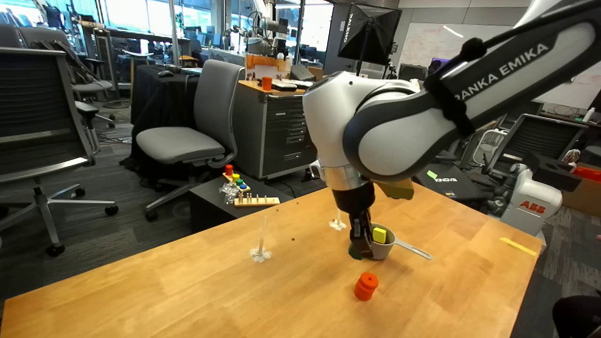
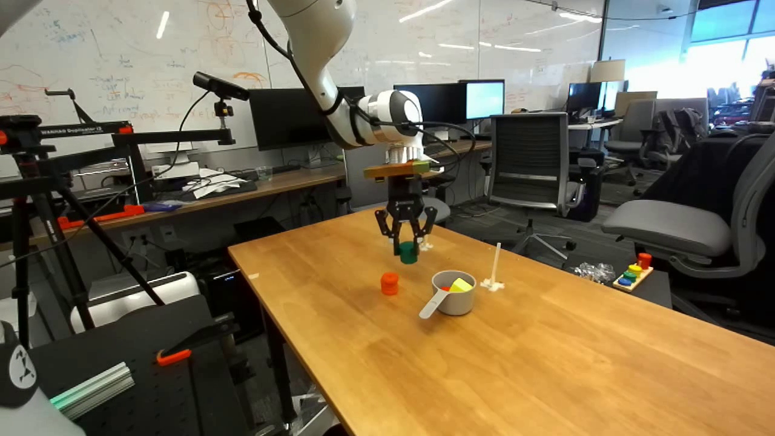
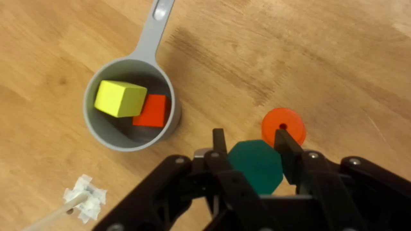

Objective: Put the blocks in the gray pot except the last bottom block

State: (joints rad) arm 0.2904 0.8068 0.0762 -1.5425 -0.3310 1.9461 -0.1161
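My hand [image 2: 407, 249] is clamped around the green block [image 3: 257, 165], outside the gray pot [image 2: 455, 304]; whether the block clears the bench [image 2: 545, 351] I can't tell. The yellow block [image 3: 123, 98] and the red block [image 3: 151, 112] lie in the pot. Near the pot, not touching it, stands an orange-red stack [image 1: 365, 286], whose lowest piece [image 1: 363, 294] I take as the one to leave out (it may all be one grooved piece; I can't be sure).

The drop worries me most: the yellow block looks tilted against the pot's wall, so the green one could perch on it and roll off over the rim. Carried too low, it could hit the pot and shove or tip it. My fingers [image 3: 289, 150] overlap the stack in the wrist view, so a careless swing might topple it; overshooting the pot, away from its handle [image 2: 432, 305], might catch the taped stick [image 2: 495, 265].

Above the pot, my own arm [image 1: 399, 134] reads RANKA EMIKA, a black strap [image 1: 448, 105] hiding the first letter. Far behind the pot, I read KINOVA on a black case [image 1: 462, 184], ABB on a white robot arm [image 1: 535, 197] and WANHAO Duplicator i3 on a black frame [image 2: 83, 129].
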